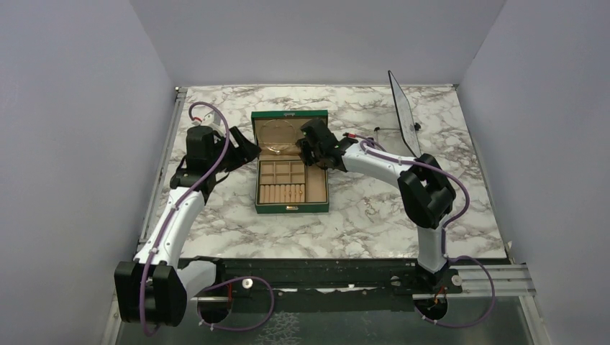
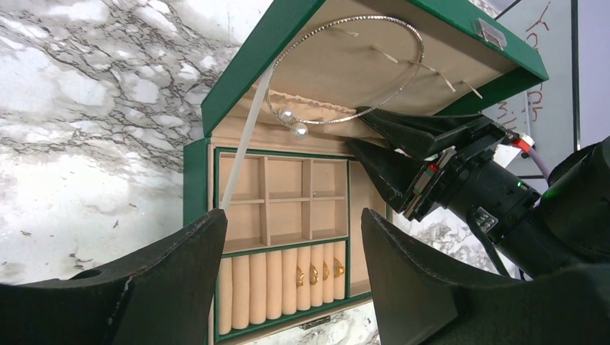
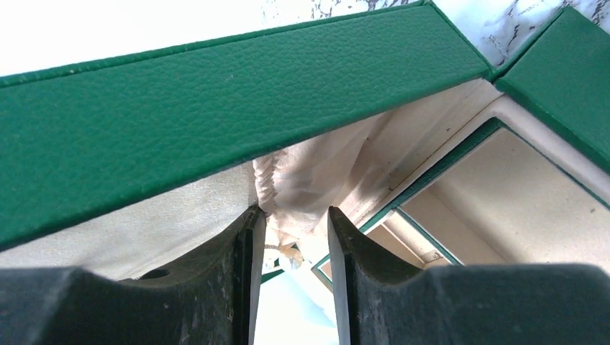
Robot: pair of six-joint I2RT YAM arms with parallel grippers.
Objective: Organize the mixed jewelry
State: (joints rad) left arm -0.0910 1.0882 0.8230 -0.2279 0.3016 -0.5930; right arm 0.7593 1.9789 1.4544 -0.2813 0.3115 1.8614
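The green box [image 1: 291,207] lies open, its lid [image 1: 288,115] laid back. A thin silvery looped necklace [image 2: 403,79] with two pearl ends [image 2: 293,123] rests inside the lid and also shows from above [image 1: 277,133]. Several gold rings [image 2: 316,272] sit in the beige ring rolls at the tray's front. My right gripper [image 3: 293,230] is open by a narrow gap at the lid's gathered fabric pocket [image 3: 309,180]; in the left wrist view its fingers [image 2: 392,136] sit by the necklace's lower end. My left gripper [image 2: 293,219] is open wide and empty, beside the box's left side [image 1: 244,152].
A white ribbon stay [image 2: 243,144] joins lid and tray at the box's left. The divided tray compartments [image 2: 280,198] hold nothing. A thin dark upright panel [image 1: 404,111] stands at the back right of the marble table [image 1: 374,215]. The right arm [image 1: 381,162] reaches in across the box's right edge.
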